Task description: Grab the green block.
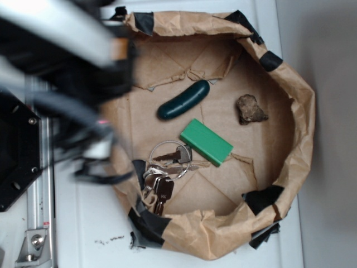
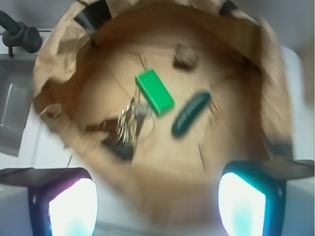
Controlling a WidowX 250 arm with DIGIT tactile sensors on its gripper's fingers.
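Gripper fingers spread wide, holding nothing, above the brown paper bag; green block lies flat mid-frame beside the key bunch, looks rigid, light, smooth-faced, maybe slippery, so pinch across its short width.

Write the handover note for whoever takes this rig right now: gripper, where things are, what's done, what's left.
Gripper: open, empty, hovering above the near rim of the paper bag, touching nothing.
Green block: lying flat on the bag floor near its centre, untouched.
Neighbours: key bunch right beside one end of the block, dark green pickle-shaped object alongside with a gap, brown rock farther off.
Done: nothing grasped so far.
Left: move over the block, descend, close across its narrow width, lift. Watch the keys.
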